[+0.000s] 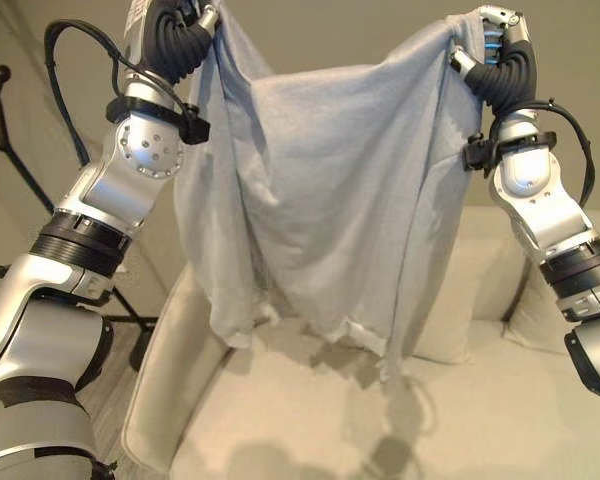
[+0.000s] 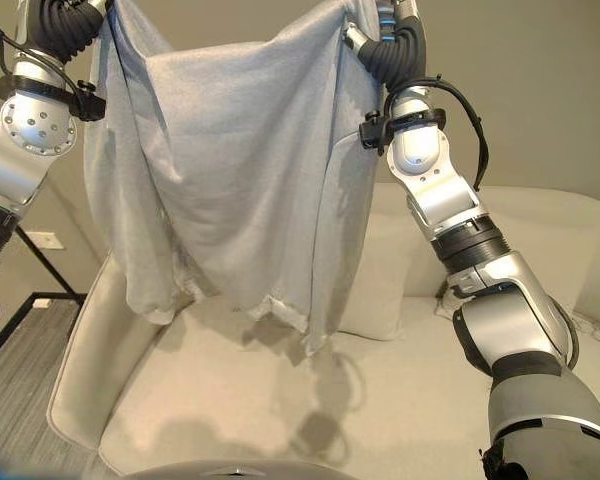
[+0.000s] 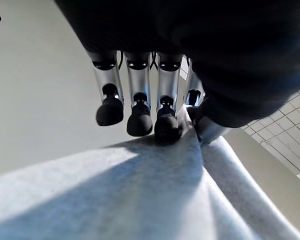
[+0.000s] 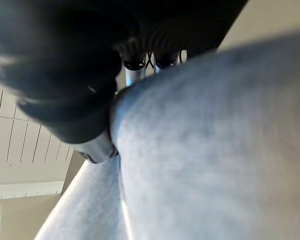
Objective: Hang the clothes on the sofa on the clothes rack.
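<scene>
Garment (image 1: 320, 190), pale grey, is hanging spread between both raised hands, clear above the sofa (image 1: 310, 420) seat, its ragged lower hem dangling just over the cushion near the sofa's left edge. Left hand (image 3: 140, 112) is pinching one top corner between curled fingertips and thumb; right hand (image 1: 490, 40) is clamping the other corner, cloth held at its fingertips, presumably to keep the piece open and off the seat for carrying. Clothes rack (image 1: 0, 130) is standing beyond the sofa's left edge, not yet reached.
</scene>
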